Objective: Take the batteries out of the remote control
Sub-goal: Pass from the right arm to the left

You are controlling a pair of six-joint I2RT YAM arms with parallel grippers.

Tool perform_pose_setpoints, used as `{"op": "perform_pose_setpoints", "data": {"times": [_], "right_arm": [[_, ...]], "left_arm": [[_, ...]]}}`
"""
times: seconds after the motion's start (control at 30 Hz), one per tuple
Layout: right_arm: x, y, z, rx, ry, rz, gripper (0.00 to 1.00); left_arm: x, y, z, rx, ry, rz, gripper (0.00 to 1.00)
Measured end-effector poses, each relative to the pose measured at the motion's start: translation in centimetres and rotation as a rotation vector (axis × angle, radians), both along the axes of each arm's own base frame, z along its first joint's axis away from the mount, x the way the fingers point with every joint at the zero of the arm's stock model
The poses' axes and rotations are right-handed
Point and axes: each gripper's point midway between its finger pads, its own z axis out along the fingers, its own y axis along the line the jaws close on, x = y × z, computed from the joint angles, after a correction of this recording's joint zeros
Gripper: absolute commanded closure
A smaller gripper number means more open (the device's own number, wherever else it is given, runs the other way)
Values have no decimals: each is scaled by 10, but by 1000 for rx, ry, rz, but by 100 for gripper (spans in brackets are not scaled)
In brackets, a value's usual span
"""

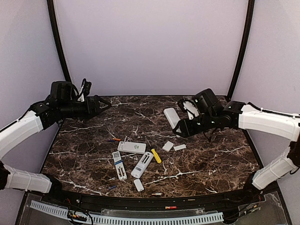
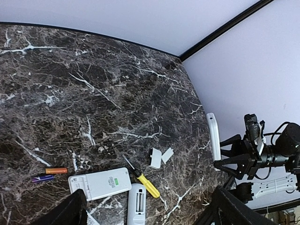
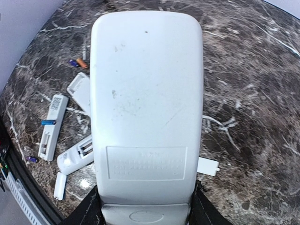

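The right gripper [image 1: 182, 127] is clamped on a white remote [image 3: 145, 103] and holds it above the far right part of the table [image 1: 211, 159]. The remote's cover [image 3: 146, 163] is in place. The left gripper [image 1: 105, 106] hangs over the far left, its fingers wide apart and holding nothing. Two batteries [image 2: 50, 174], one orange and one blue, lie together on the table, just left of the other remotes [image 1: 131, 147].
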Motion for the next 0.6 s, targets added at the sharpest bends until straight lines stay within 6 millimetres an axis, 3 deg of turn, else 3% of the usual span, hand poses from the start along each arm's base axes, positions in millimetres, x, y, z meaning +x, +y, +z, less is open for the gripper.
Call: {"op": "perform_pose_setpoints", "data": {"times": [0.17,0.37,0.53,0.6], "right_arm": [[-20,49,9,40,-27,163,66],[-31,96,13,38,-62,295,67],[-39,124,13,18,-91,374,68],[-42,131,11,7,-97,396,68]], "left_arm": [[-5,-31,-9,-76,63,-74,9],[-4,-63,-31,-147,164,-154,8],[-10,-85,-41,-193,224,-227,8],[-12,-90,-43,-204,240,-252,13]]}}
